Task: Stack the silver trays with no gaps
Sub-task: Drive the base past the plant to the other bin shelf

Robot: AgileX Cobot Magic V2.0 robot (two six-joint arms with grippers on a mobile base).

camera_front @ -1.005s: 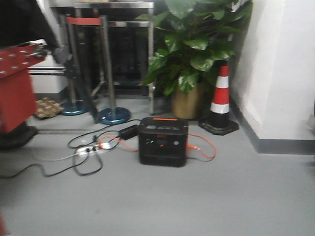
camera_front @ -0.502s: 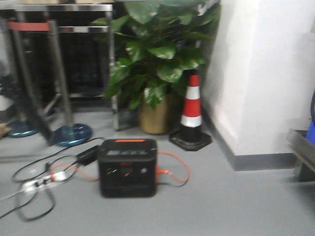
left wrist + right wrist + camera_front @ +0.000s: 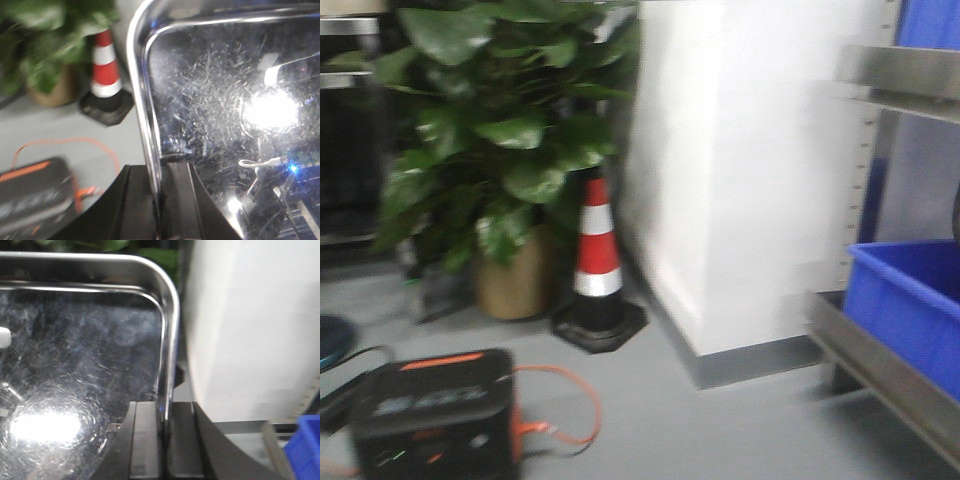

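One silver tray (image 3: pixel 225 100) fills the left wrist view, scratched and mirror-bright, held off the floor. My left gripper (image 3: pixel 159 172) is shut on its left rim, one black finger on each side of the thin edge. The right wrist view shows the same kind of silver tray (image 3: pixel 80 350), and my right gripper (image 3: pixel 165 410) is shut on its right rim near a rounded corner. Neither tray nor grippers appear in the front view.
A white pillar (image 3: pixel 750 170) stands ahead, with a red-and-white cone (image 3: pixel 597 265) and a potted plant (image 3: pixel 500 150) to its left. A black power station (image 3: pixel 430 410) with orange cable sits on the floor. A blue bin (image 3: pixel 910 300) rests on a steel rack (image 3: pixel 880 370) at the right.
The front view has swung to the right: plant, cone, power station and pillar slid left, and the steel rack and blue bin have come into fuller view.
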